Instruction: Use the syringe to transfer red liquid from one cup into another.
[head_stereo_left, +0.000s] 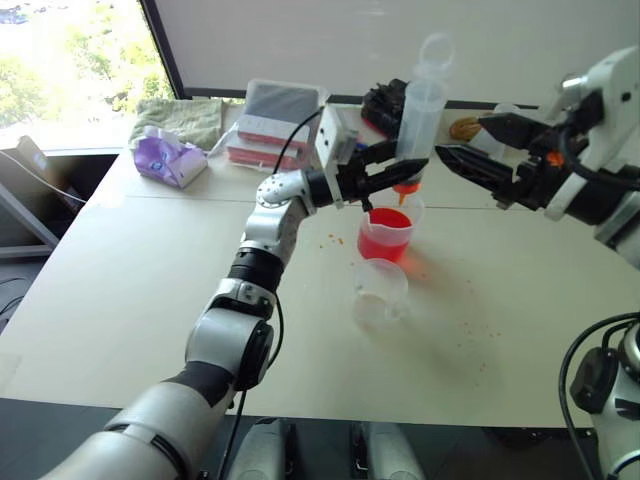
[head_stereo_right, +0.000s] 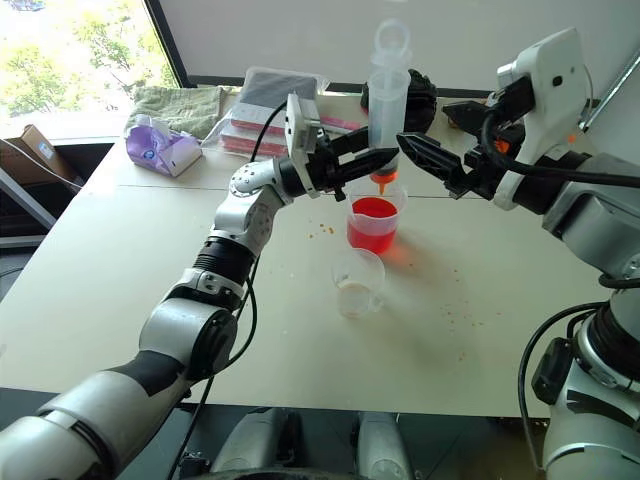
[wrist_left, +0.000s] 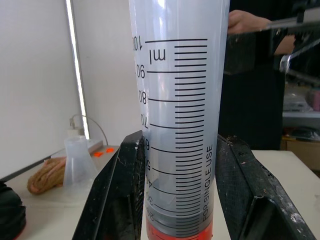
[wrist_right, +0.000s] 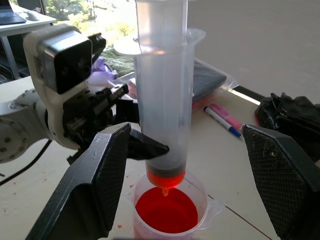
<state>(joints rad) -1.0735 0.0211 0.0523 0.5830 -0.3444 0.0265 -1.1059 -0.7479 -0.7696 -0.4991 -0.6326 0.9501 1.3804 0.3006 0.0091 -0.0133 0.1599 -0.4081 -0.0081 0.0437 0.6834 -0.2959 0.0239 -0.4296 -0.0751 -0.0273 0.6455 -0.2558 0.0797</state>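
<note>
Nearest, smaller beaker (head_stereo_left: 381, 290); left gripper (head_stereo_left: 385, 168) clamps syringe (head_stereo_left: 418, 120) above red-filled beaker (head_stereo_left: 385, 235), right gripper (head_stereo_left: 478, 152) spread.

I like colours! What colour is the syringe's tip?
Orange, on the syringe tip; the right wrist view shows it best.

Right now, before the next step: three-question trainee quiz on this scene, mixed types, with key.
1. True or false: the left end effector is shut on the syringe.
2. Which beaker sits under the syringe tip? A) wider beaker with red liquid B) smaller beaker nearer the robot
3. Fill in: the right end effector stands ____ beside the syringe, not gripping it.

Key: 1 true; 2 A; 3 open.
</note>
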